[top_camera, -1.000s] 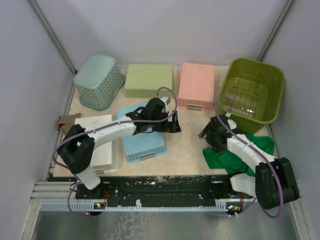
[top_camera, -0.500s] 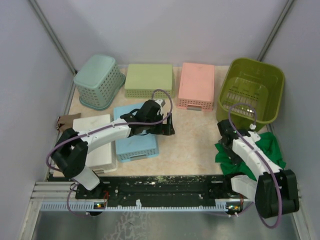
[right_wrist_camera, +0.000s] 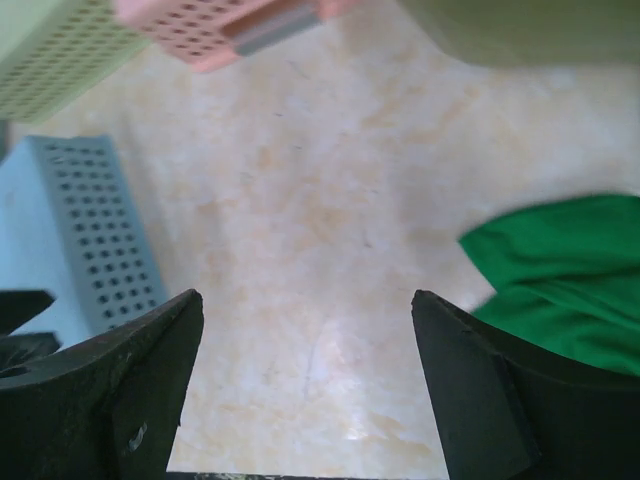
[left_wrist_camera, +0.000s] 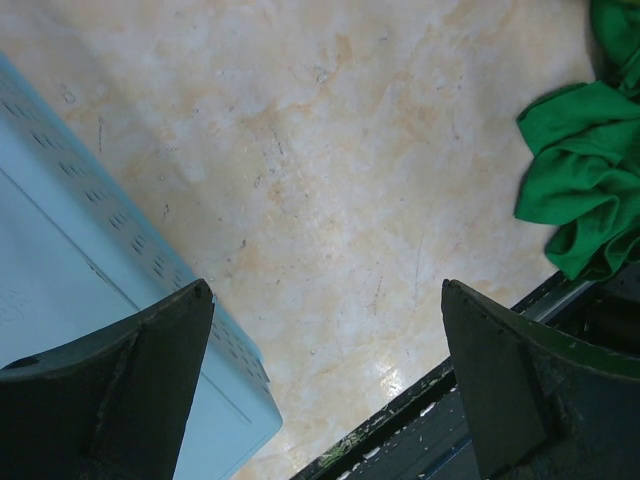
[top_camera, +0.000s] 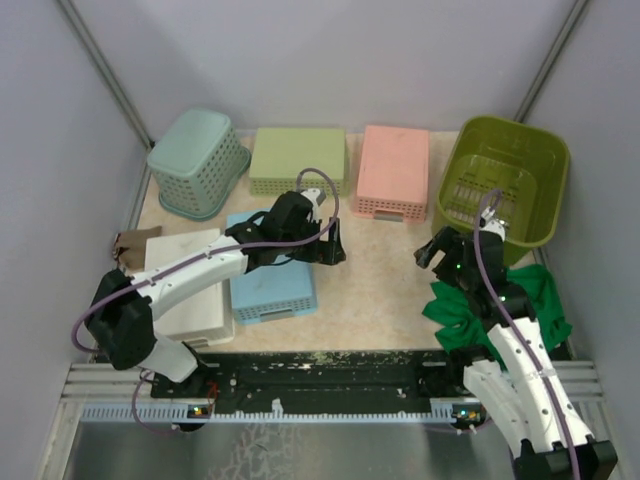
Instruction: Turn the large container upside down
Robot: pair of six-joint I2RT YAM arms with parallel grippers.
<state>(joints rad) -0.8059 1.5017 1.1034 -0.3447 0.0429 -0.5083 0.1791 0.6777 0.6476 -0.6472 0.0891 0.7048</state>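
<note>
The large container (top_camera: 528, 158), a dark olive-green tub with slotted vents, stands at the back right with its open mouth tipped up toward the camera; nothing is inside it. Its blurred olive wall (right_wrist_camera: 520, 28) fills the top right of the right wrist view. My right gripper (top_camera: 440, 254) (right_wrist_camera: 307, 297) hovers open over bare table, just in front and left of the tub, touching nothing. My left gripper (top_camera: 331, 246) (left_wrist_camera: 325, 295) is open near the table's middle, beside a blue basket (top_camera: 270, 285) (left_wrist_camera: 90, 290).
Upside-down baskets line the back: teal (top_camera: 198, 160), pale yellow-green (top_camera: 298, 158), pink (top_camera: 392, 170). A white basket (top_camera: 190, 285) lies front left beside the blue one. A green cloth (top_camera: 505, 300) (left_wrist_camera: 580, 180) is bunched under the right arm. Walls close in at the back, left and right.
The right arm has stretched forward, its gripper swinging out to the right and back to just left of the tub's front. The left arm drew slightly back and left. The blue basket shifted left.
</note>
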